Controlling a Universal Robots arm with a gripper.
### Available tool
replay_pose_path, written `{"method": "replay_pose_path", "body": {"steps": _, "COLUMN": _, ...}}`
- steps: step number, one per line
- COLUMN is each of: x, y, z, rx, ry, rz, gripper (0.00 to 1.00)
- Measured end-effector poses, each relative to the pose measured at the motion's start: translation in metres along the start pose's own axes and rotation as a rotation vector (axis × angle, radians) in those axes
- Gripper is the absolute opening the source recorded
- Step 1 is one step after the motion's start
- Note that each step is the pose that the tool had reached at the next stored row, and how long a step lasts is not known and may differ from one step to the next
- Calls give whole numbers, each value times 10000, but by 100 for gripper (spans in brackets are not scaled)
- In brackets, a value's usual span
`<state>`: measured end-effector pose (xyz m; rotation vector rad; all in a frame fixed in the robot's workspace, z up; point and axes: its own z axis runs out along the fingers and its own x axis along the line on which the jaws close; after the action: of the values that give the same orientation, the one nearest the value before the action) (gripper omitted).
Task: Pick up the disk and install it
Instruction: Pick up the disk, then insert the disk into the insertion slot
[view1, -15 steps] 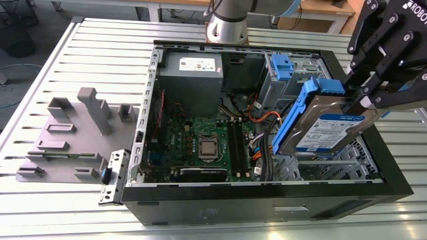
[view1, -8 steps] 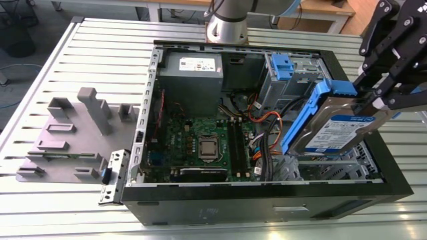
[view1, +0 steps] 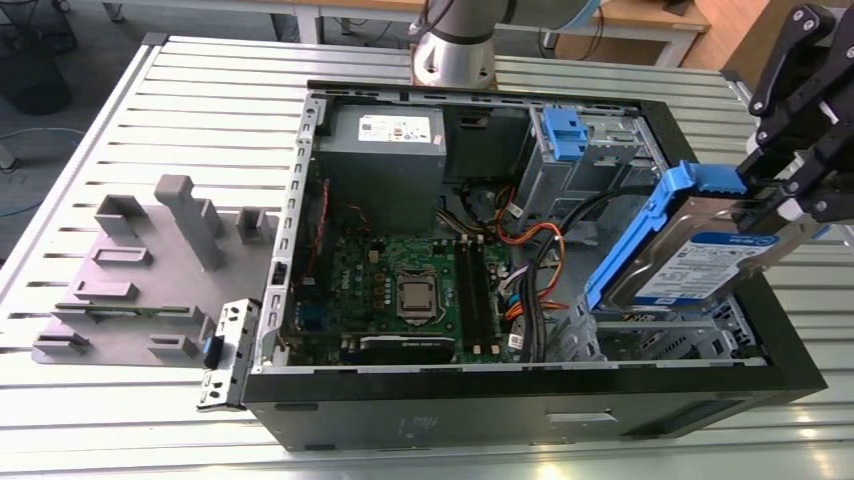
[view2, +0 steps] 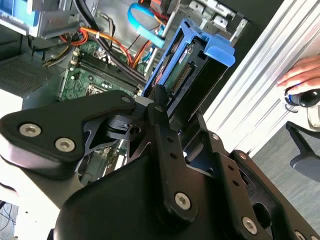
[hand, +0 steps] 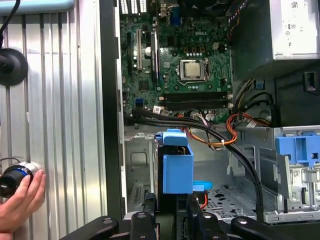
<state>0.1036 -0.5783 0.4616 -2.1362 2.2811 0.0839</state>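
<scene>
Fingers clamp the disk between them, tilted above the open computer case.

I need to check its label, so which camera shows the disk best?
The exterior view: the disk shows its labelled face and blue frame, tilted over the computer case. The second wrist view shows its connector end; the first wrist view, the frame end-on.

In the exterior view, the computer case sits on the tabletop, a fixture plate at its nine o'clock, the disk over its three o'clock side.
</scene>
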Motion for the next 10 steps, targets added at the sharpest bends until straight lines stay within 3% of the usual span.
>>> {"method": "replay_pose_path", "body": {"steps": 3, "x": -3, "y": -50, "z": 16, "rx": 0, "ry": -1, "rz": 0, "gripper": 35}}
{"method": "replay_pose_path", "body": {"steps": 10, "x": -2, "y": -54, "z": 27, "rx": 0, "ry": 0, "rz": 0, "gripper": 35}}
